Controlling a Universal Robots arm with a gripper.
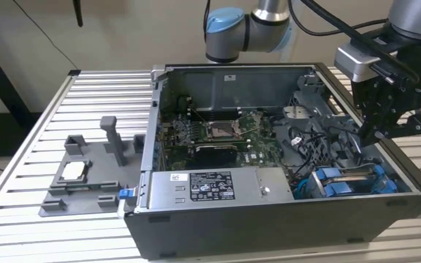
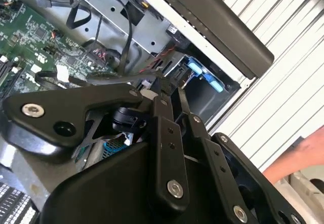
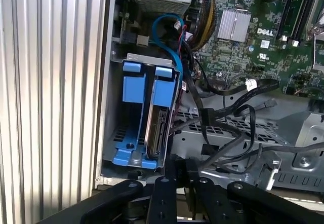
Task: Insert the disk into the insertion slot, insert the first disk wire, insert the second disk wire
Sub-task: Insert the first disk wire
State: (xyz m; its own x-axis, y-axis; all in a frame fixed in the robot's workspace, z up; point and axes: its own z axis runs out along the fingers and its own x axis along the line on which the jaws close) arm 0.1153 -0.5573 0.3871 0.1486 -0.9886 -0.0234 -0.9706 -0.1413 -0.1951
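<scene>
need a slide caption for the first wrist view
Disk in its blue carrier sits in the slot, black cables beside it, gripper near the slot's edge.

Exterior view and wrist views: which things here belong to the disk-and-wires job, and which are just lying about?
Job in hand:
the blue-framed disk, seated in the insertion slot
loose black wires
the hand, close to the slot

Lying about:
grey fixture tray
power-supply box
motherboard

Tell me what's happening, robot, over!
Gripper low over the computer case. Disk seated in insertion slot. Black wires tangled alongside, close to gripper.
</scene>
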